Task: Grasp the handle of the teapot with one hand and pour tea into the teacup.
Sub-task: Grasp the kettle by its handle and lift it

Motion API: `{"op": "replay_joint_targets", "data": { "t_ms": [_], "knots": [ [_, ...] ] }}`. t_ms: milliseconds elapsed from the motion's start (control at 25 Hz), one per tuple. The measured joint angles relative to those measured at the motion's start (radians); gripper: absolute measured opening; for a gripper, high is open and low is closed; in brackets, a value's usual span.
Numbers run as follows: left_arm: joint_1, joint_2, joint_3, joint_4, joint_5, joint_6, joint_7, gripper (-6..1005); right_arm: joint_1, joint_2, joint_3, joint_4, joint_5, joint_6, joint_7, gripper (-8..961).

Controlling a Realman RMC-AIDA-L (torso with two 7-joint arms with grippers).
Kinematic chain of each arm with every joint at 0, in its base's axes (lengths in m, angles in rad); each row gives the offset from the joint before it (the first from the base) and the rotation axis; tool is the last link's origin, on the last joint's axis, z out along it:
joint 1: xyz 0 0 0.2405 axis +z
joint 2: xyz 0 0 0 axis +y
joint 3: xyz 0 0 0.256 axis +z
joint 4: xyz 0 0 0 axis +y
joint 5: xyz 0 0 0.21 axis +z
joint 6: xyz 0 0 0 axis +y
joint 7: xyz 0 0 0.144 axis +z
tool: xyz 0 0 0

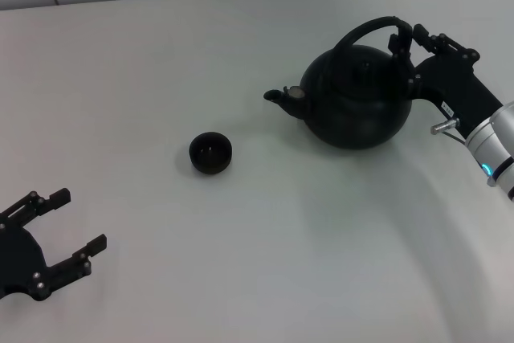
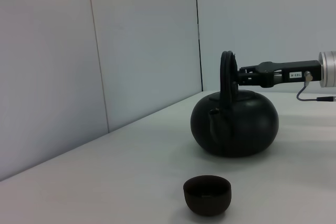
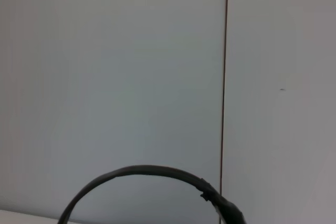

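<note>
Two black things sit on your plain white desk (image 1: 241,263): the teapot (image 1: 357,102) and the teacup (image 1: 211,153), before pale wall panels (image 2: 79,51). Your right gripper (image 1: 404,42) is closing on the handle (image 1: 365,31); your left gripper (image 1: 68,226) rests apart, near the desk's front.

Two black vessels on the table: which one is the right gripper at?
The teapot: the right gripper is at its arched handle. The small handleless teacup sits apart, nearer the left gripper.
</note>
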State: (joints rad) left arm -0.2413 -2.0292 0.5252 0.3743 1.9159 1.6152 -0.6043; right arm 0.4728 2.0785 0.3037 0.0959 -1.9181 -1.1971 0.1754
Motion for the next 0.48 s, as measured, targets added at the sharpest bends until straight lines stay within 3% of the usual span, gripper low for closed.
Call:
{"op": "replay_joint_targets", "data": {
  "t_ms": [320, 440, 480],
  "knots": [
    [0.002, 0.0, -0.001, 0.0, 0.0, 0.001, 0.0, 798, 0.003, 0.0, 0.006, -0.009, 0.0, -0.001, 0.039, 333],
    [0.002, 0.0, -0.001, 0.0, 0.0, 0.002, 0.0, 798, 0.003, 0.0, 0.009, -0.009, 0.004, -0.013, 0.039, 109],
    [0.002, 0.0, -0.001, 0.0, 0.0, 0.002, 0.0, 798, 0.002, 0.0, 0.009, -0.009, 0.004, -0.022, 0.039, 104]
  ]
}}
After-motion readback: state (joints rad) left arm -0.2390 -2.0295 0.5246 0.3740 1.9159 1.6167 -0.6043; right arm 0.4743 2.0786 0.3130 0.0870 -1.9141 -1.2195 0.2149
